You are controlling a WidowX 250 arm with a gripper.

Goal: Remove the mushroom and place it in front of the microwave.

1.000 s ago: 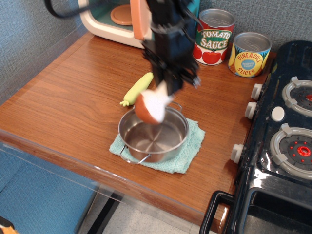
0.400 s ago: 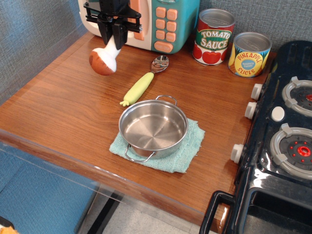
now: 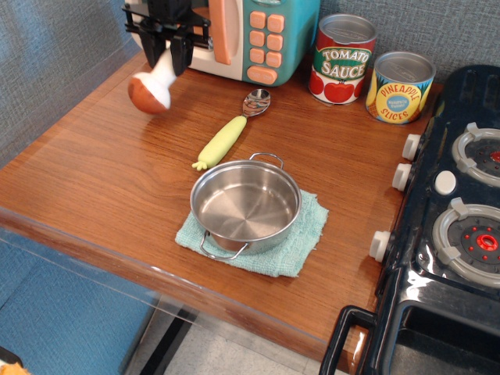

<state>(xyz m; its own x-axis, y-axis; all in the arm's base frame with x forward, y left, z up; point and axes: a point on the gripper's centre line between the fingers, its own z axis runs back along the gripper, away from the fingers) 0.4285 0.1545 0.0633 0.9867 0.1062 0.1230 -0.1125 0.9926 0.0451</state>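
The mushroom (image 3: 149, 91) has a reddish-brown cap pointing down-left and a white stem. My black gripper (image 3: 166, 48) is shut on the stem and holds the mushroom just over the wooden table at the far left. The microwave (image 3: 258, 35), cream with a teal panel and peach buttons, stands right behind it at the back of the table. The steel pot (image 3: 246, 206) in the middle front holds nothing and rests on a teal cloth (image 3: 305, 242).
A spoon with a yellow-green, vegetable-shaped handle lies between pot and microwave. A tomato sauce can (image 3: 343, 58) and a pineapple can (image 3: 399, 87) stand at the back. A black toy stove (image 3: 453, 211) fills the right side.
My gripper has carried the mushroom from above the pot to the far left in front of the microwave, then a little further left and back. The pot now holds nothing.
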